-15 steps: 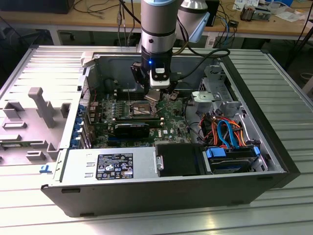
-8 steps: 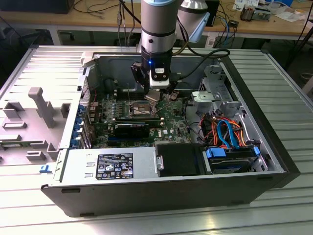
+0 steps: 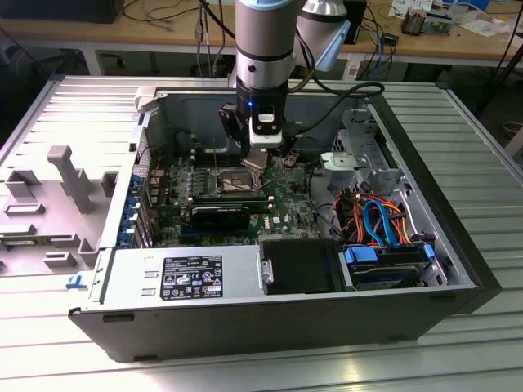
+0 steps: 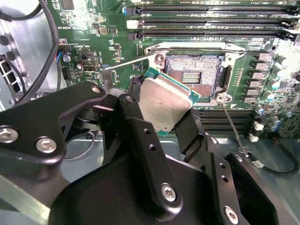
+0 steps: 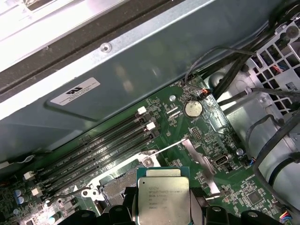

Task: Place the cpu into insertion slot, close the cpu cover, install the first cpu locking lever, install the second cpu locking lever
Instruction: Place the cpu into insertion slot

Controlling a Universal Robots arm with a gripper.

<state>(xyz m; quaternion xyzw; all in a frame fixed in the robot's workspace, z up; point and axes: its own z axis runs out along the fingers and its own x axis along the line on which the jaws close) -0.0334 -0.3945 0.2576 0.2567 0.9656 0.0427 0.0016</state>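
Note:
My gripper (image 3: 255,160) hangs inside the open computer case, shut on the cpu (image 4: 164,101), a flat square chip with a dull silver top and green edge. In the second wrist view the black fingers (image 4: 133,117) clamp its two opposite sides and hold it tilted, just above and beside the insertion slot (image 4: 192,75). The slot lies open, with its dark pin field and silver rim bare. In the first wrist view the cpu (image 5: 163,197) covers part of the slot (image 5: 117,187). Two thin lever rods (image 4: 232,126) stand free beside the socket. I cannot make out the cpu cover for certain.
Long black memory slots (image 4: 211,18) flank the socket on both sides. A black shroud (image 3: 298,265), the power supply (image 3: 180,278) and orange and blue cables (image 3: 380,220) fill the case's near side. Case walls (image 3: 425,188) surround the board. A grey plastic part (image 3: 69,175) lies outside.

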